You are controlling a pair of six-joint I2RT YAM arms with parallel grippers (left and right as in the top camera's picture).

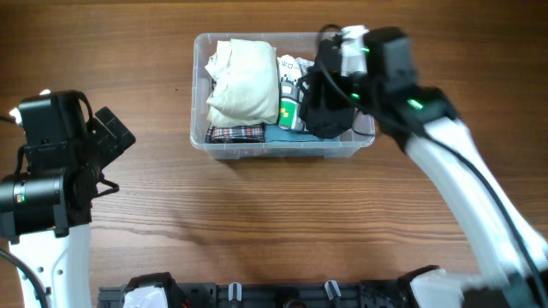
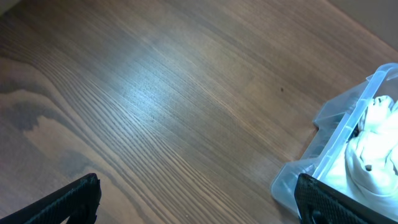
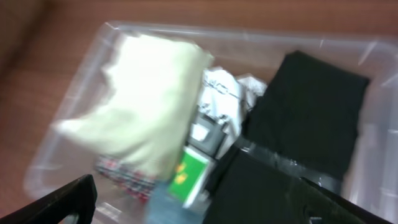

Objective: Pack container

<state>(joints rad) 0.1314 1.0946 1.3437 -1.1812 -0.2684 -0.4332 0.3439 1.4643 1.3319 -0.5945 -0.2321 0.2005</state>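
The clear plastic container (image 1: 202, 144) stands at the back middle of the wooden table. It holds a cream folded cloth (image 1: 244, 79), a plaid cloth (image 1: 235, 133), a green-and-white packet (image 1: 291, 111) and a black garment (image 1: 330, 115). My right gripper (image 1: 330, 81) hovers over the container's right half, open and empty; the right wrist view shows the cream cloth (image 3: 146, 102), the green packet (image 3: 189, 173) and the black garment (image 3: 305, 118) below its spread fingers (image 3: 205, 205). My left gripper (image 1: 107, 145) is open and empty at the left; the container's corner (image 2: 298, 177) shows in its view.
Bare wooden table (image 1: 274, 222) lies in front of the container and between the arms. A black rail with fittings (image 1: 282, 295) runs along the front edge.
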